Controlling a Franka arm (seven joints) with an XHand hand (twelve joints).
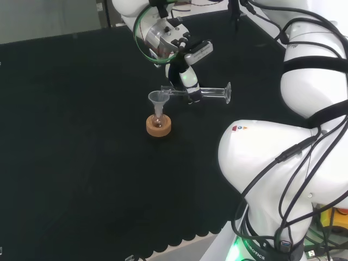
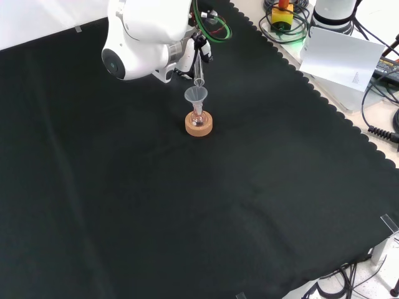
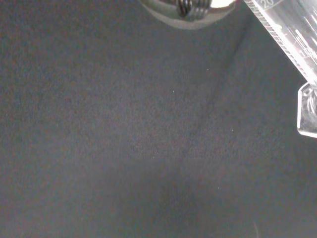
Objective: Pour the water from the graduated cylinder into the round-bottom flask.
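Note:
A clear graduated cylinder (image 1: 209, 92) lies nearly level in the air in the head view, its foot to the right and its mouth over a funnel (image 1: 157, 99). The hand (image 1: 187, 76) is shut on the cylinder's middle. The funnel sits in the neck of a small round-bottom flask (image 1: 158, 119) that rests on a cork ring (image 1: 159, 126). From the front, the cylinder (image 2: 198, 70) slants down to the funnel (image 2: 196, 96) above the flask (image 2: 197, 117) and cork ring (image 2: 199, 124). The wrist view shows the cylinder's graduated tube (image 3: 287, 37) and foot (image 3: 308, 110) against the cloth.
Black cloth (image 2: 187, 205) covers the bench around the cork ring. In the front view the arm's white link (image 2: 146, 37) stands just behind the flask. Cables, a paper sheet (image 2: 343, 57) and a yellow and red device (image 2: 280, 12) lie beyond the cloth's scalloped edge at right.

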